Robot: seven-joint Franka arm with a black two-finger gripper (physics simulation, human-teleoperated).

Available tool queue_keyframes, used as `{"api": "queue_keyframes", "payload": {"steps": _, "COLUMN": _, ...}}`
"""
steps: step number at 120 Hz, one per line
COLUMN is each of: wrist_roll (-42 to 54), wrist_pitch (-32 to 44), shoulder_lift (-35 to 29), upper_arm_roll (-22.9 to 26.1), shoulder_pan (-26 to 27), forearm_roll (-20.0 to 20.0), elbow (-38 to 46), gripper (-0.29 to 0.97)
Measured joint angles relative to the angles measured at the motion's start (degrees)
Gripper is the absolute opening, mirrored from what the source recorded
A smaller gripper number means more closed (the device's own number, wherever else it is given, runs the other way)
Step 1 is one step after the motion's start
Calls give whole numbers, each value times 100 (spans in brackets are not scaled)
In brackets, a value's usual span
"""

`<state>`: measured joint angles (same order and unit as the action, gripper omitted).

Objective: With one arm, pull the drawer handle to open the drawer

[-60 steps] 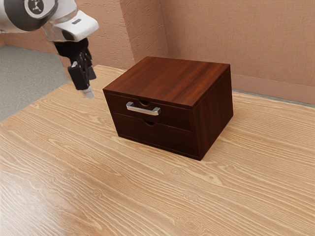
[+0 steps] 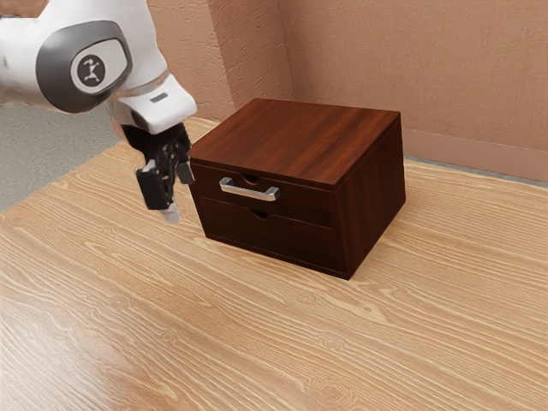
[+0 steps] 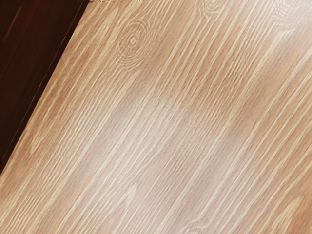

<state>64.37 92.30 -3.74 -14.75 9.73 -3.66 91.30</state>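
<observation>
A dark wooden cabinet stands on the table with two drawers in its front. The top drawer carries a silver bar handle and sits flush with the cabinet, as does the lower drawer. My black gripper hangs just off the cabinet's front corner, on the exterior view's left of the handle and at about its height. Its fingers stand apart with nothing between them, pointing down at the table. In the wrist view a dark edge of the cabinet lies beside the hand over bare wood.
The light wooden table stretches wide in front of the cabinet. A tan wall rises behind it, and grey floor shows past the table's edge at the exterior view's left.
My arm has come down and toward the exterior view's right, bringing the gripper from above the table's far edge to beside the cabinet's front corner. The drawers have not moved.
</observation>
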Motion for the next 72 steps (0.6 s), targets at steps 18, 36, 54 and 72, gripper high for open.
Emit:
{"api": "queue_keyframes", "payload": {"steps": 18, "wrist_roll": 492, "wrist_pitch": 1121, "shoulder_lift": -283, "upper_arm_roll": -23, "shoulder_pan": 46, "forearm_roll": -450, "elbow": 634, "gripper": 68}}
{"api": "queue_keyframes", "payload": {"steps": 36, "wrist_roll": 887, "wrist_pitch": 1829, "shoulder_lift": -244, "upper_arm_roll": -36, "shoulder_pan": 36, "forearm_roll": -647, "elbow": 791, "gripper": 68}}
{"api": "queue_keyframes", "payload": {"steps": 54, "wrist_roll": 1241, "wrist_pitch": 2512, "shoulder_lift": -77, "upper_arm_roll": -44, "shoulder_pan": -84, "forearm_roll": -351, "elbow": 933, "gripper": 66}}
{"api": "queue_keyframes", "payload": {"steps": 72, "wrist_roll": 1611, "wrist_pitch": 2913, "shoulder_lift": 121, "upper_arm_roll": -47, "shoulder_pan": -210, "forearm_roll": 306, "elbow": 936, "gripper": 63}}
